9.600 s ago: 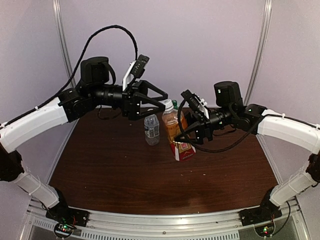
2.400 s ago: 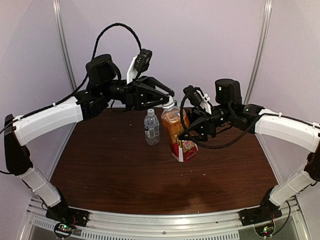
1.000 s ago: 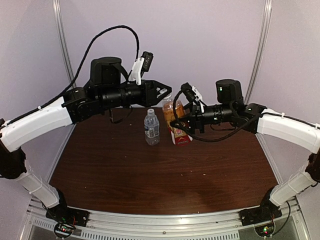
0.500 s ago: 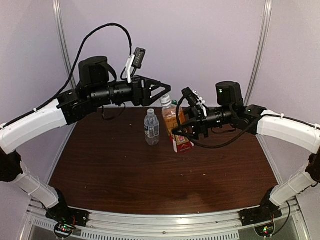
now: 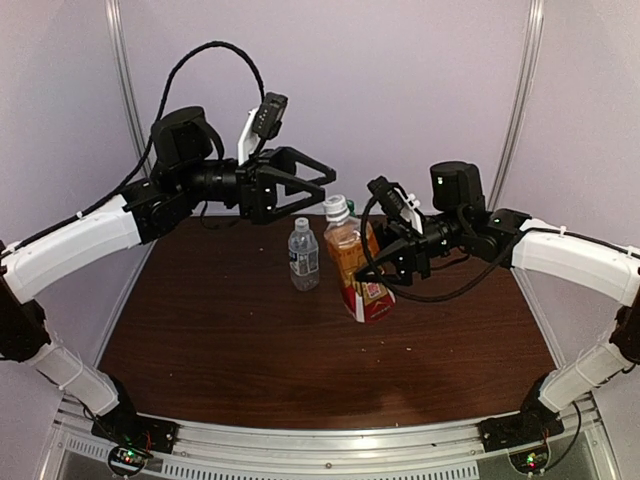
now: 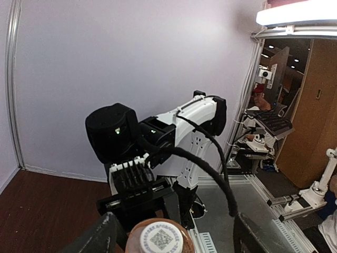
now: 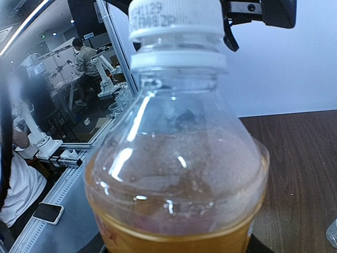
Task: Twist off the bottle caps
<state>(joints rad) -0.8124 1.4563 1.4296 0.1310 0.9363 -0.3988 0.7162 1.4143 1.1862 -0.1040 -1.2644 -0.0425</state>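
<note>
My right gripper [image 5: 388,262] is shut on the amber bottle [image 5: 352,262] with the red label and holds it tilted, base on the table. The bottle [image 7: 179,174] fills the right wrist view and hides the fingers. Its white cap [image 5: 337,207] sits on the neck. My left gripper [image 5: 318,186] is open, just up and left of that cap. In the left wrist view the cap [image 6: 159,238] lies between the spread fingers [image 6: 102,240], touching neither. The clear water bottle [image 5: 304,257] stands upright left of the amber one, its white cap [image 5: 300,224] on.
The brown table [image 5: 250,350] is walled by pale panels at the back and sides. Both arm bases sit at the near edge. The right arm's black cable [image 5: 440,292] loops beside the amber bottle.
The left gripper has opened off the amber bottle's cap and pulled back to the left. The right gripper has brought the bottle nearer and tilted it; the cap stays on.
</note>
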